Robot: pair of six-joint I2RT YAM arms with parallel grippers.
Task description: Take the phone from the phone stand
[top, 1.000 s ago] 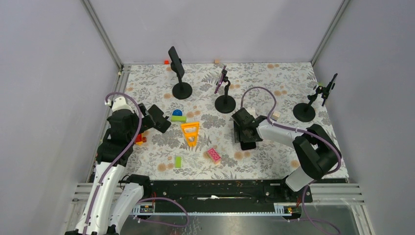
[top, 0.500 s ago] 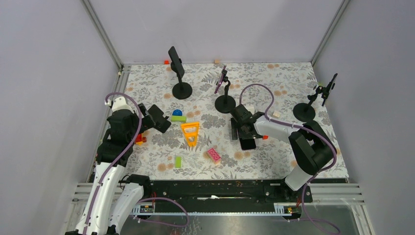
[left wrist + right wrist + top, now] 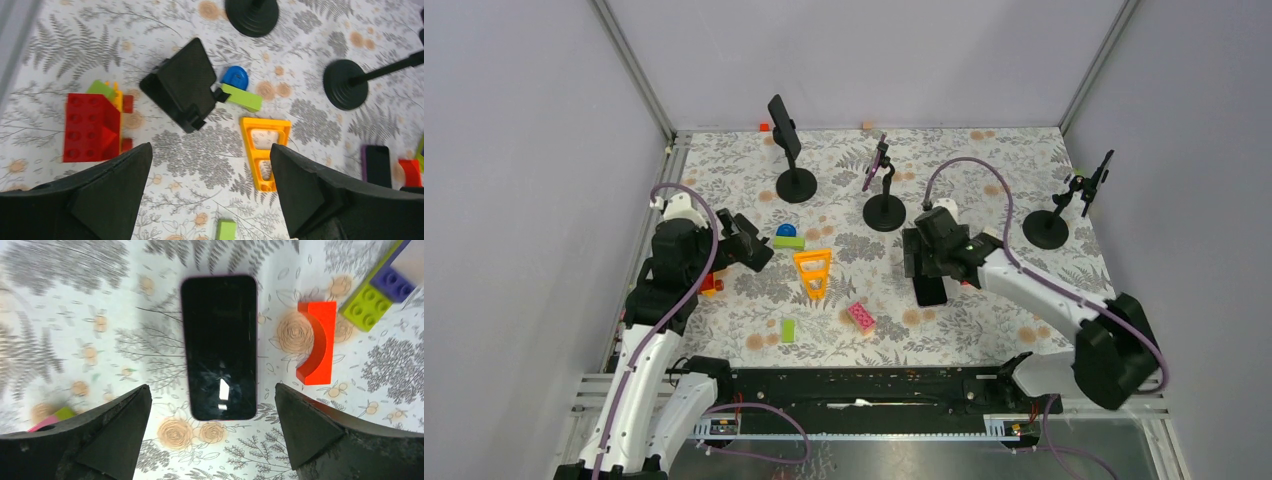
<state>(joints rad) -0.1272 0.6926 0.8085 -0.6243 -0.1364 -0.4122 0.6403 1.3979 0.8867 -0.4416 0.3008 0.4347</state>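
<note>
So, nearest first: left gripper hung over the table with its jaws wide and nothing between them. Right gripper was likewise spread wide and empty, directly above the phone. Phone lay flat, screen up, on the fern-print cloth, off every stand: glossy black glass, thin pinkish rim, rounded corners. Just right of it sat a red arch block, not touching. Beyond that a lime brick butted against a purple brick, both studded. Toward the front a pink brick and a green brick lay apart. Under the left wrist were a red studded block, a matte black wedge, a blue rounded block just beside a lime bar, and an orange triangular frame with open cut-outs. Farther back stood three round-based stands, each holding a phone. Left stand carried a black phone, middle stand a purple-cased phone, right stand a dark phone tilted near the side wall. Versus half a second earlier: right arm's elbow had swung out to the right, the phone on the table hadn't shifted, left arm barely changed.
</note>
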